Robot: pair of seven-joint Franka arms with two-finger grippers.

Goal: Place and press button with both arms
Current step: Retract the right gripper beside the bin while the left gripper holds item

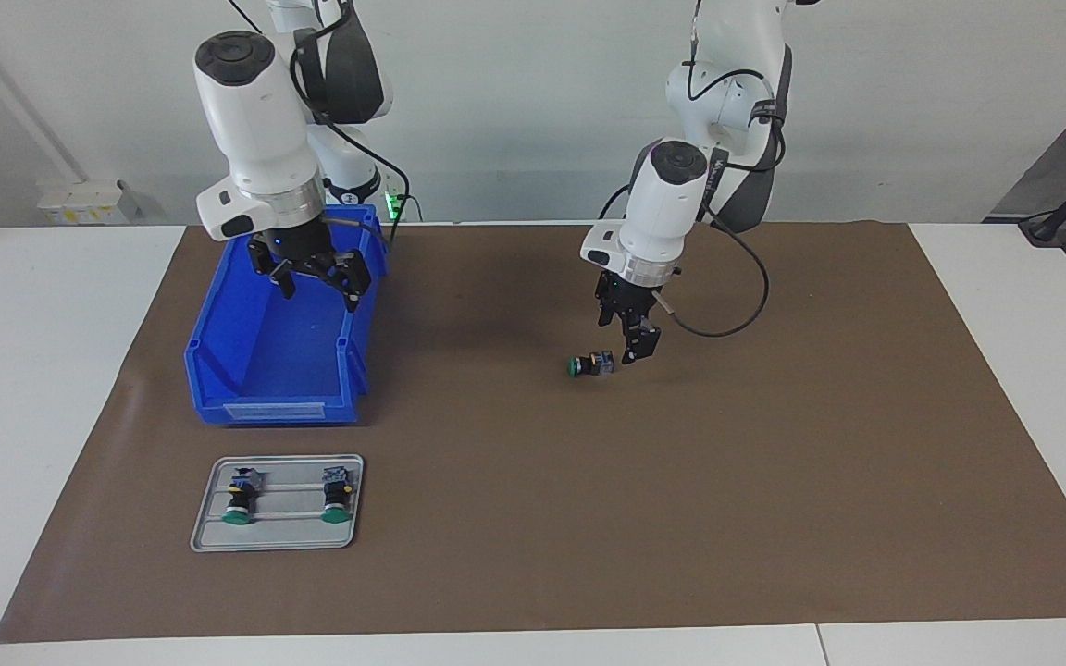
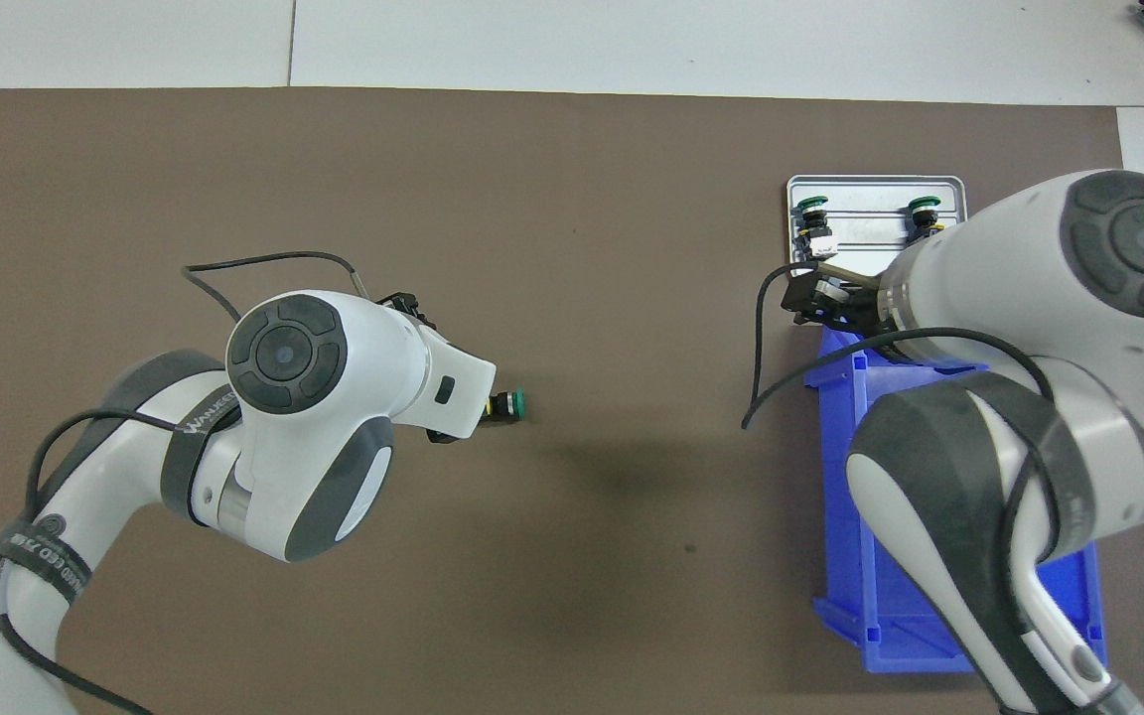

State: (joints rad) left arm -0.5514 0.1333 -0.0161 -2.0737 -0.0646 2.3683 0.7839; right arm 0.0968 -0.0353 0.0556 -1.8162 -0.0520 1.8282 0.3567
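Two green-capped buttons (image 1: pixel 239 498) (image 1: pixel 337 495) lie on a grey tray (image 1: pixel 278 536) near the blue bin (image 1: pixel 274 370). Over this bin the right gripper (image 1: pixel 316 275) hangs with fingers spread and nothing in it. A third button (image 1: pixel 589 364) lies on its side on the brown mat (image 1: pixel 681 481) of the worktop, just beside the low left gripper (image 1: pixel 637 353); that gripper's fingers are apart.

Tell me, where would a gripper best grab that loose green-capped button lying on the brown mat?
Probably from above, fingers across the black body of the button: it lies on its side, green cap at one end, contact block at the other. The left gripper is right beside it.
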